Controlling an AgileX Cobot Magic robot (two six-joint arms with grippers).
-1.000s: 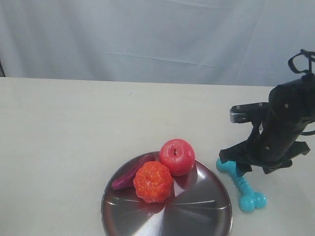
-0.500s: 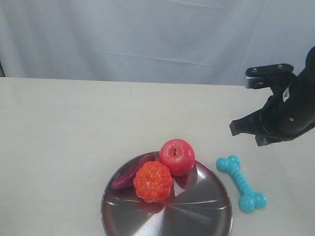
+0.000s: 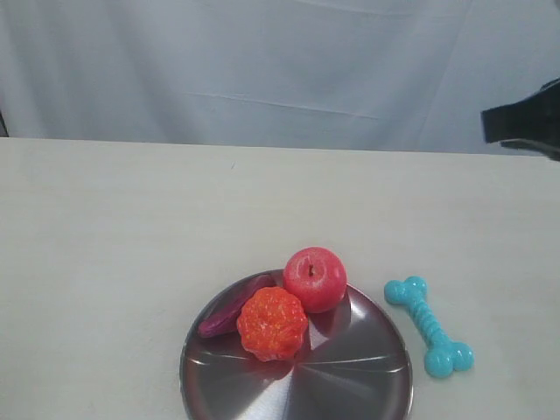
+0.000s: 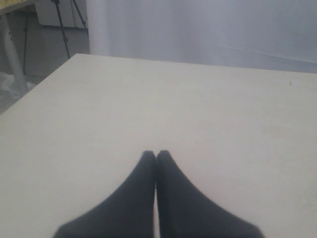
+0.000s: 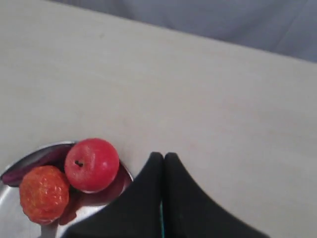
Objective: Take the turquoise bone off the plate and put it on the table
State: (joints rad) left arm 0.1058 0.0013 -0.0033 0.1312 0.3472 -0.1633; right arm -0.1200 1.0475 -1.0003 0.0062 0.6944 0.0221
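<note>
The turquoise bone (image 3: 430, 325) lies flat on the cream table (image 3: 131, 227), just right of the silver plate (image 3: 350, 376) and apart from its rim. Only a black part of my right arm (image 3: 523, 125) shows in the exterior view, high at the right edge and far above the bone. In the right wrist view my right gripper (image 5: 161, 156) is shut with nothing held. A thin turquoise sliver of the bone (image 5: 161, 220) shows between its fingers. My left gripper (image 4: 156, 153) is shut over bare table (image 4: 198, 109).
On the plate (image 5: 34, 148) sit a red apple (image 3: 315, 278) (image 5: 91, 164), a knobbly orange fruit (image 3: 272, 323) (image 5: 43, 193) and a dark purple piece (image 3: 229, 311) (image 5: 29, 163). A pale curtain (image 3: 262, 61) hangs behind the table.
My right arm has risen from the bone and drawn away to the upper right edge. The bone stays on the table where it lay.
</note>
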